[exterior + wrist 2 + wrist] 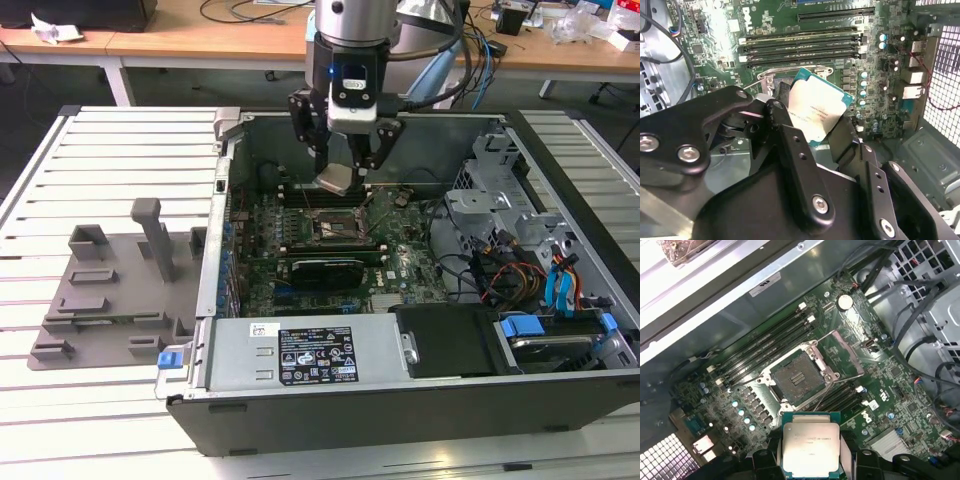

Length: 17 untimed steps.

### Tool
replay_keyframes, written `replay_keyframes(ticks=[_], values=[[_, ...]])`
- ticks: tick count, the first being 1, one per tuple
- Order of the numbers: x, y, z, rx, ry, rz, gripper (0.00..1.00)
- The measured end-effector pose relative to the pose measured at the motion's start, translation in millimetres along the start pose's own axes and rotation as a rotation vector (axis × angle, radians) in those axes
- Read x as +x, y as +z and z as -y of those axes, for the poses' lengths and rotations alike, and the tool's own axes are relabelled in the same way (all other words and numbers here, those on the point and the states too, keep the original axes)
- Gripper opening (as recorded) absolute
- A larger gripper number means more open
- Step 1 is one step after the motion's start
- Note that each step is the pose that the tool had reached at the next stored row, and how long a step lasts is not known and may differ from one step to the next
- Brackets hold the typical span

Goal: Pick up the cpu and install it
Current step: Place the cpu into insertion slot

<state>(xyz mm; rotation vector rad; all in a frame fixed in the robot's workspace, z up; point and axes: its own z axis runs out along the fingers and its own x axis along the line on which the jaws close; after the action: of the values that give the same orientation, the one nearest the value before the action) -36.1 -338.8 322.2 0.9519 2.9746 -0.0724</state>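
Observation:
The cpu [337, 180], a flat square chip with a silvery top and green rim, hangs tilted in my gripper [340, 172], which is shut on it above the motherboard inside the open computer case [230, 250]. Both wrist views show the cpu [816, 111] [811, 444] pinched between the black fingers [785, 127]. The dark square socket [794, 378] lies open on the board a short way below and ahead of the chip, its metal load frame [842, 351] swung up beside it. In the exterior view the socket [334, 226] sits just below the gripper.
A grey plastic tray [110, 290] with upright posts lies on the slatted table at the exterior view's left. Memory slots [765, 345] flank the socket. Cables and drive bays [530, 270] crowd the case's right side; the power supply [300, 350] lines its front.

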Motion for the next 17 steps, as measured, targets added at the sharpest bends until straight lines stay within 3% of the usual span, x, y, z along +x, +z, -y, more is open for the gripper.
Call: replay_keyframes(ticks=[17], values=[[0.0,0.3,0.0,0.0121,0.247,-0.0065,0.55]])
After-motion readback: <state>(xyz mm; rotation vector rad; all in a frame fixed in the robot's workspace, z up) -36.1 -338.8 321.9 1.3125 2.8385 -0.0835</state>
